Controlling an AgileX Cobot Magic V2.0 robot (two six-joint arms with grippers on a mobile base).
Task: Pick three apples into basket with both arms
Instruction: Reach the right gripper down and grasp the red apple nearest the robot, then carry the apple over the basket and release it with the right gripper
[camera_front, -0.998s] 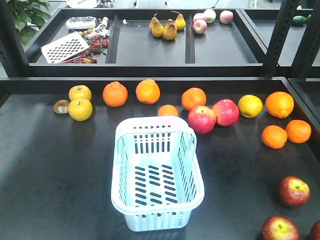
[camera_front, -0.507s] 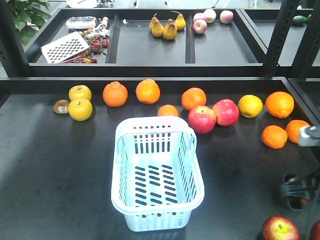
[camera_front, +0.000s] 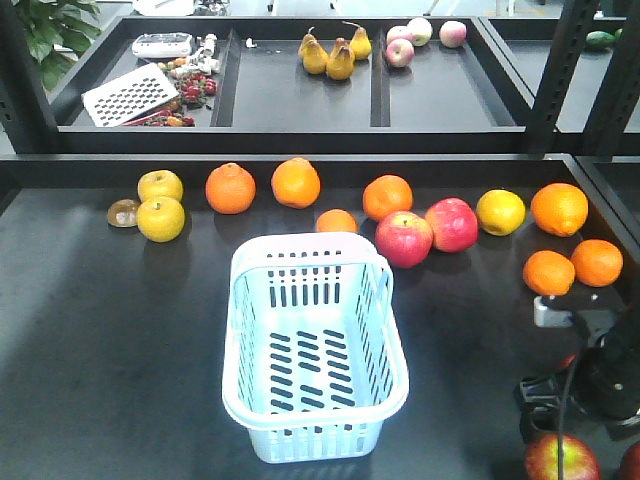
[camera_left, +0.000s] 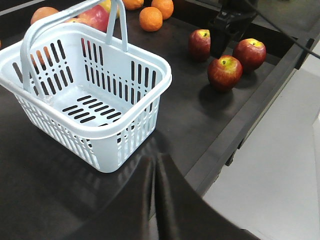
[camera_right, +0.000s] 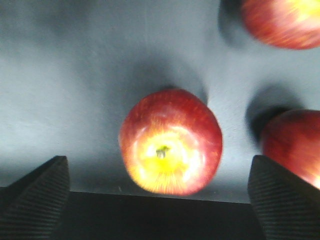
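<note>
The left tool hangs low just off one corner of the basket. Its two dark fingers are pressed together. The basket is pale blue with slots in its sides, and it stands upright in the middle of the dark counter, with one handle raised. Behind the basket lies a row of oranges and yellow fruit. Two big pink-red apples sit just behind its right back corner. The three dark red apples are all on the counter, off to the right of the basket and near the front edge. They are close to each other but not touching. The right tool hangs over one of them, which sits with its stem up. The tool is spread wide, with one ribbed finger on each side of that apple, and neither finger touches it. The other two apples lie just beside it, on the side away from the basket.
</note>
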